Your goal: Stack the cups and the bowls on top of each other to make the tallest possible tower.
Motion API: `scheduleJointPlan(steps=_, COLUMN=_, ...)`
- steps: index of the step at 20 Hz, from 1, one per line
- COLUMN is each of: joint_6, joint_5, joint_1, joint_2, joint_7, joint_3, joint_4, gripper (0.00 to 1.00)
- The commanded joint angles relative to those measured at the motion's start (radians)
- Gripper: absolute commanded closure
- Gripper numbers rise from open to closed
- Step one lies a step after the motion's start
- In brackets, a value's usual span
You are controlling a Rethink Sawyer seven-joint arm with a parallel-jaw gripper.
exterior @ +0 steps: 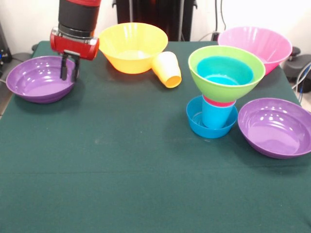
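Note:
The tower stands right of centre: a small blue bowl (196, 122) at the bottom holds an upright blue cup (216, 116). A red cup (219, 102) shows only as a band above it. On top sits the lime green bowl (226, 86) with another small blue bowl (225, 70) nested inside. A yellow-orange cup (166, 69) lies on its side against the large orange-yellow bowl (132, 47). My gripper (69, 76) hangs at the right rim of the left purple bowl (34, 80), open, with a narrow gap between its fingers and nothing lifted.
A large pink bowl (255, 44) stands at the back right, just behind the tower. A second purple bowl (275, 127) rests right of the tower, close to the table's right edge. The green table (121, 170) stretches bare toward the front.

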Motion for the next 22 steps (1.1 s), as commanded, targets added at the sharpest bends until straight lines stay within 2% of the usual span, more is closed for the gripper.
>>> scheduleJointPlan(steps=1, joint_6=0.096, joint_5=0.021, joint_1=0.028, joint_2=0.009, joint_7=0.034, joint_3=0.059, joint_4=0.039, gripper=1.0)
scheduleJointPlan(steps=11, joint_6=0.071, joint_5=0.017, joint_1=-0.019, joint_2=0.033, joint_7=0.018, joint_3=0.112, joint_4=0.054, gripper=1.0)
scheduleJointPlan(steps=22, joint_6=0.055, joint_5=0.013, joint_1=-0.031, joint_2=0.05, joint_7=0.024, joint_3=0.127, joint_4=0.06, gripper=1.0)
